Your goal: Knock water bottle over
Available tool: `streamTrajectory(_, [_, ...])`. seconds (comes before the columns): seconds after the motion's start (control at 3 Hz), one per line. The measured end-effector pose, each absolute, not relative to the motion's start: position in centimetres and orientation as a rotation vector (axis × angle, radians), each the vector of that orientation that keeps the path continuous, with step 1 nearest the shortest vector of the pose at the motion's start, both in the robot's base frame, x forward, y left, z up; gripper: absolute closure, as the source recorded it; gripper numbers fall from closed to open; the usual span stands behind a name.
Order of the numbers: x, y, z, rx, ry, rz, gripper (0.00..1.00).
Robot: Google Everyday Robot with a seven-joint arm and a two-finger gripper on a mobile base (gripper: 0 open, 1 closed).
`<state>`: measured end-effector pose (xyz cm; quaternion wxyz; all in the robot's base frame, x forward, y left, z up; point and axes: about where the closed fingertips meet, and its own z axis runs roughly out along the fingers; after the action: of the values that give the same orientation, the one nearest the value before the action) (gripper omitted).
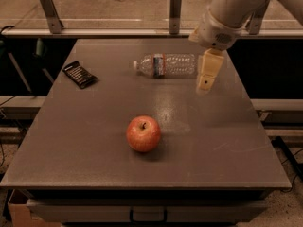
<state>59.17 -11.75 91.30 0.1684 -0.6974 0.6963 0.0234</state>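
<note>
Claw (204,87) hangs over the far right part of the desk (227,148), pointing down and tilted slightly, at the end of a thick pale arm (229,11) that enters from the upper right corner of the camera view. From this angle it shows as two yellowish fingers set wide apart, the nearer one with a small dark dot near its tip, so I can tell that it is open. It has hold of nothing.

Bottle (166,65) lies on its side on the desk, just beside the claw on the camera-left. Its flat base points toward the claw and its white cap points away from it. The base looks very close to the claw's upper part, but I cannot tell whether they touch. The blue, red and white label band sits nearer the cap end.

Apple (143,134), red, stands upright with its stem up, nearer the camera than the claw and to its camera-left, well apart from it and from the bottle.

Dark flat packet (79,74) lies far to the claw's camera-left, beyond the bottle's cap end, near the desk's left edge.
</note>
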Motion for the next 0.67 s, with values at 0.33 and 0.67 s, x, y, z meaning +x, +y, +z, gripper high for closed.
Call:
streamTrajectory(0.33, [59.4, -14.7, 92.9, -1.896, 1.961, 0.164, 0.00])
streamTrajectory(0.67, [59.6, -14.1, 94.0, -1.870, 1.928, 0.194, 0.00])
